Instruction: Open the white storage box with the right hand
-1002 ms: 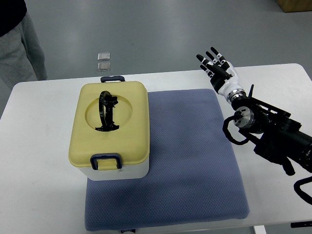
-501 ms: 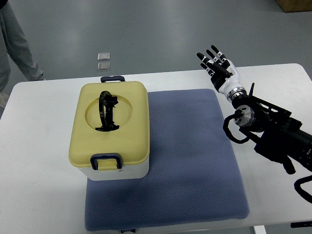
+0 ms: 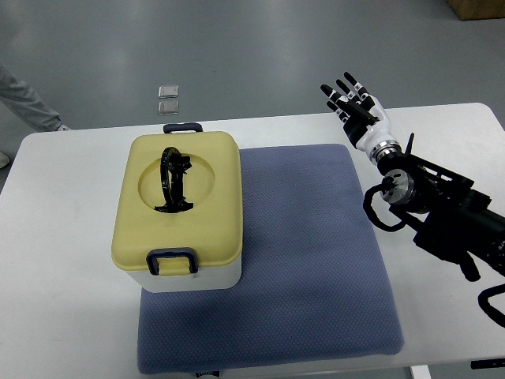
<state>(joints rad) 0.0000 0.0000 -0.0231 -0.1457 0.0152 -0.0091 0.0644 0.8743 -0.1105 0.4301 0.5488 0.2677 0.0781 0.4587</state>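
Observation:
A white storage box (image 3: 189, 280) with a pale yellow lid (image 3: 178, 201) stands on the left part of a blue mat (image 3: 308, 260). The lid is down; a black carry handle (image 3: 173, 180) stands upright over its round recess, and a dark latch (image 3: 171, 261) sits at the near edge, another at the far edge (image 3: 182, 126). My right hand (image 3: 357, 106) is raised over the table's far right, well apart from the box, fingers spread and holding nothing. Its black arm (image 3: 442, 217) comes in from the right edge. The left arm does not show.
The white table (image 3: 63, 260) carries the mat and box. A person's leg (image 3: 28, 106) shows on the floor at the far left. Two small square plates (image 3: 167, 98) lie on the grey floor beyond the table.
My right hand has drifted slightly to the right and up. The person at the top left has walked away toward the left edge. The box has not moved.

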